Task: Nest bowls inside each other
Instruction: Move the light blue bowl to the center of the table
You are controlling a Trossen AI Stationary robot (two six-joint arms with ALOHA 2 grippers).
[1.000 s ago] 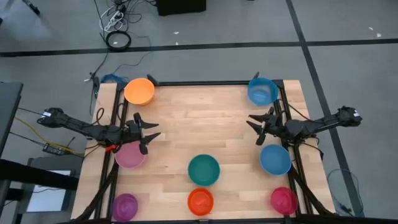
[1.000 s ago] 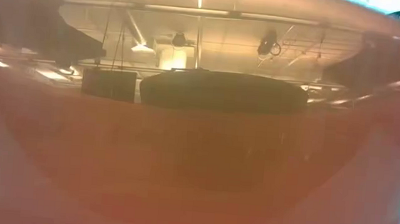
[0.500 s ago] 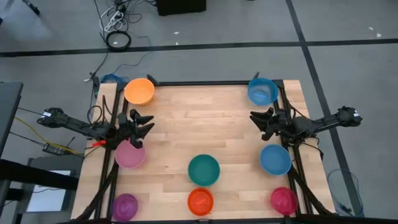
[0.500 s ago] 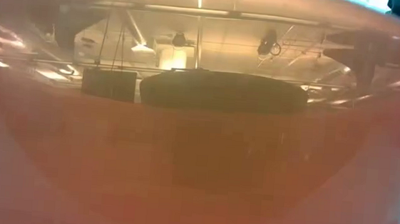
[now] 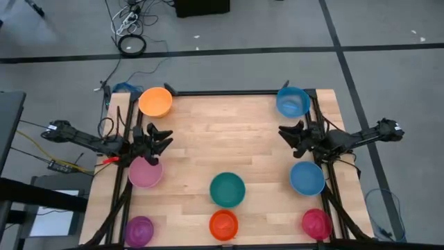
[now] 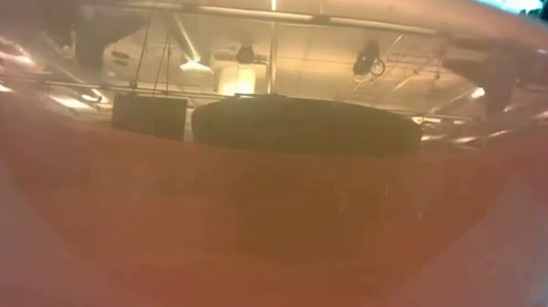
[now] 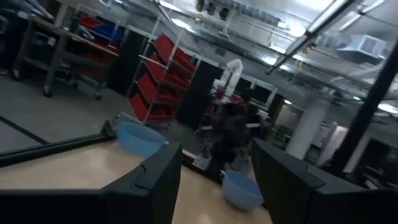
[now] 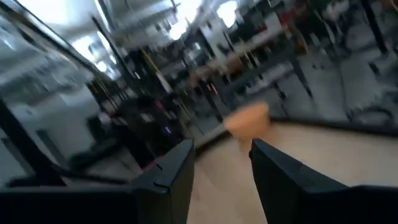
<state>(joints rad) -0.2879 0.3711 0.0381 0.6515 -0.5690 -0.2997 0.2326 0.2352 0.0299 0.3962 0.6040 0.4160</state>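
Bowls (image 5: 227,189) sit apart round table (image 5: 229,139): orange bowl (image 5: 155,101) at 11 o'clock, pink bowl (image 5: 145,172) at 8. Likely light, thin, slippery plastic; pinch rim. Left gripper (image 5: 164,139) over pink bowl, fingers apart, empty. Right gripper (image 5: 286,135) at 3 o'clock, fingers apart, empty.

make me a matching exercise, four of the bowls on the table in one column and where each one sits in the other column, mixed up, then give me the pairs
Seen from the high view.
1. orange bowl
2. teal bowl
3. purple bowl
4. magenta-red bowl

A. near right corner
B. far left corner
C. near left corner
D. near middle, just beyond the red-orange bowl

Pairs: 1-B, 2-D, 3-C, 4-A
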